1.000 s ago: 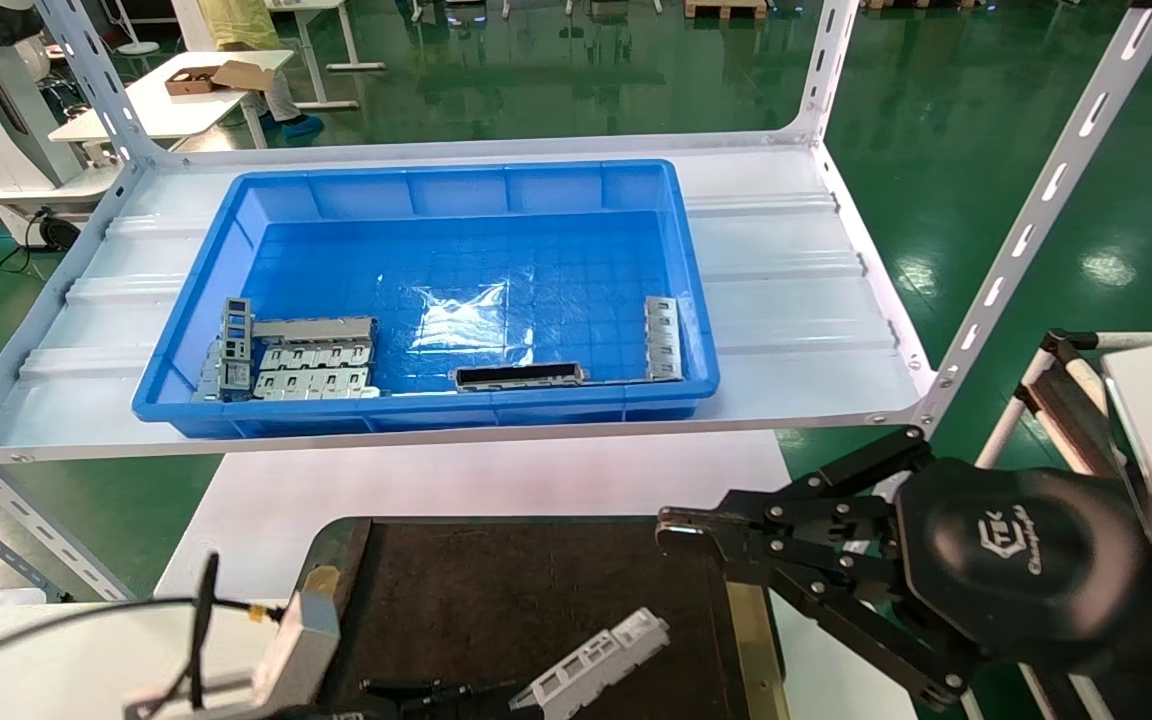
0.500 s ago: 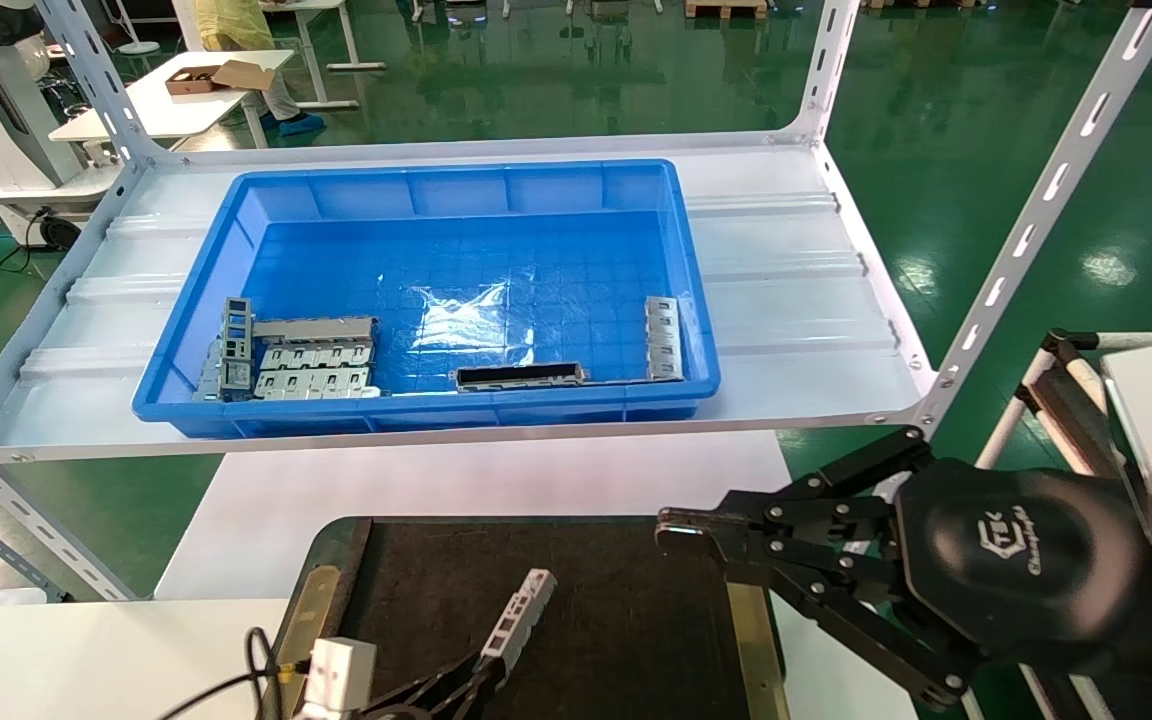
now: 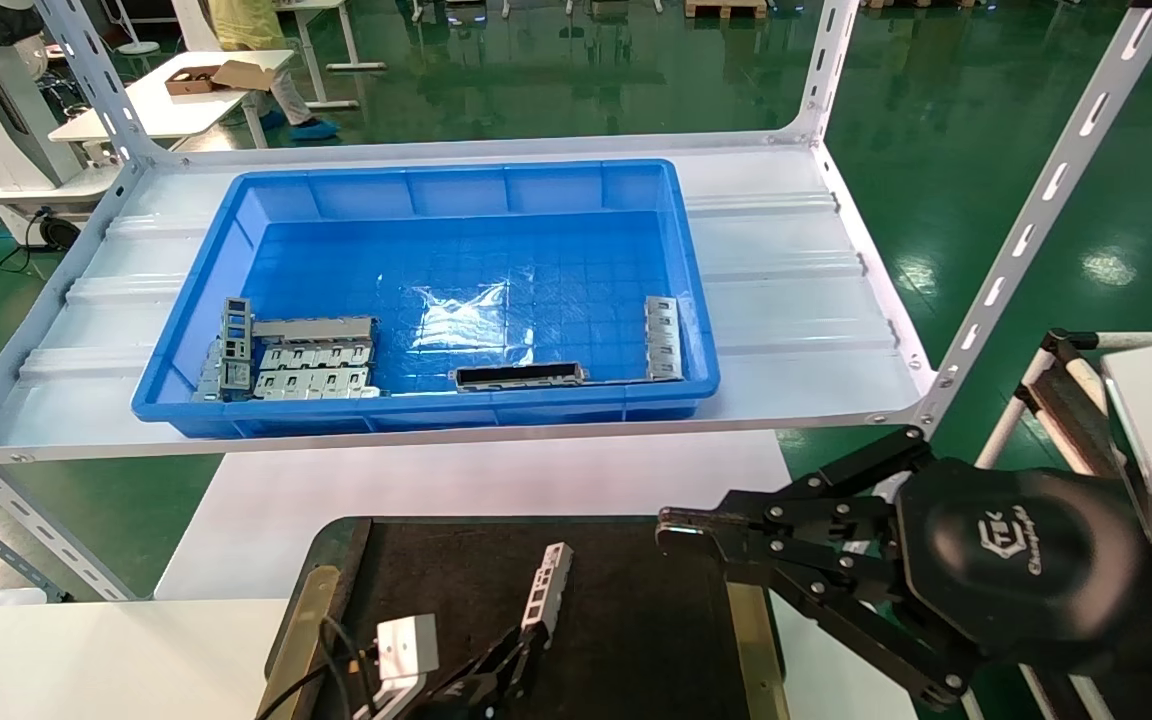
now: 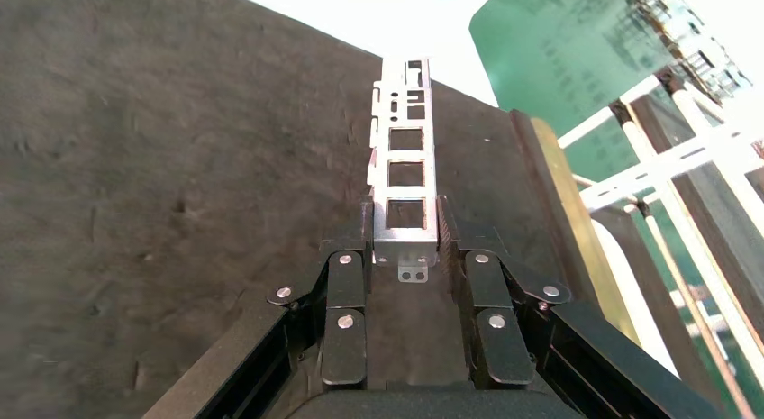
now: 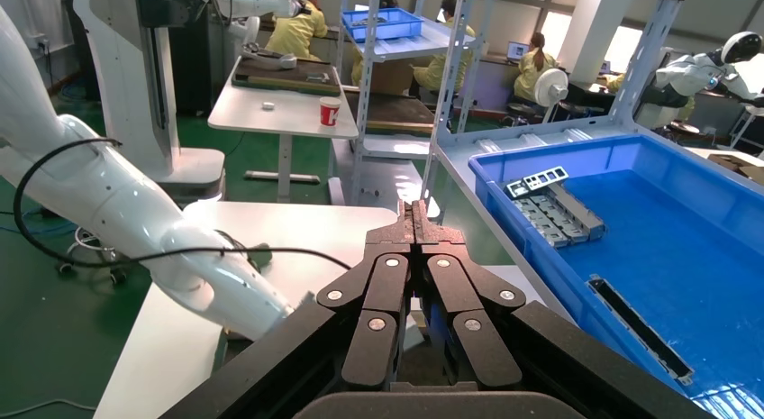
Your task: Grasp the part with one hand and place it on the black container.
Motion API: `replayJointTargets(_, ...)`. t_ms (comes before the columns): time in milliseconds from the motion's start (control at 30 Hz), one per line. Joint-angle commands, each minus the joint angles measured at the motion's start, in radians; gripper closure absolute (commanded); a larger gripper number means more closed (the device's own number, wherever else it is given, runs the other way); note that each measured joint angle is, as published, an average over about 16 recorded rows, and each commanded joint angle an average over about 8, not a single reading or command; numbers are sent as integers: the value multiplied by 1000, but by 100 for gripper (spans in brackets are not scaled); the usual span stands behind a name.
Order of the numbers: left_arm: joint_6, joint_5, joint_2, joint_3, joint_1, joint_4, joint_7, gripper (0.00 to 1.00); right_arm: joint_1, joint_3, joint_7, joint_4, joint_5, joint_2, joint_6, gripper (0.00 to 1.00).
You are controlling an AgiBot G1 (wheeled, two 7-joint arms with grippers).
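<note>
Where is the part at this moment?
In the head view the part is low and centre-left, held at one end by the left gripper over the black container, left of the right gripper.

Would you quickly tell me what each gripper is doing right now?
Left gripper: shut on the part, above the black container.
Right gripper: shut, empty, parked at the container's right edge.
</note>
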Motion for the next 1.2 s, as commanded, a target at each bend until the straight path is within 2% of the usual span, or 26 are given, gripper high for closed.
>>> replayJointTargets(33, -33, -16, 19, 28, -19, 21, -17, 100, 0, 0, 0, 0, 0, 0, 0, 100)
replayJointTargets(400, -194, -140, 65, 167, -92, 69, 11, 100, 0, -1, 0, 0, 1, 0, 0, 100)
replayJointTargets(433, -207, -153, 66, 178, -96, 67, 16, 98, 0, -1, 0, 0, 1, 0, 0, 97)
replayJointTargets(467, -219, -167, 66, 188, -100, 64, 22, 93, 0, -1, 0, 0, 1, 0, 0, 92)
replayJointTargets(500, -230, -181, 66, 199, -104, 61, 28, 83, 0, -1, 0, 0, 1, 0, 0, 81)
replayJointTargets(667, -275, -249, 59, 243, -123, 36, 55, 20, 0, -1, -1, 0, 1, 1, 1, 19)
replayJointTargets(733, -289, -275, 55, 258, -130, 24, 64, 2, 0, -1, -1, 0, 1, 1, 1, 2)
replayJointTargets(1000, -332, -351, 39, 300, -150, -18, 91, 0, 0, -2, -1, 0, 1, 1, 1, 0)
replayJointTargets(1200, -341, -360, 17, 307, -156, -61, 105, 0, 0, -2, -1, 0, 1, 1, 1, 0)
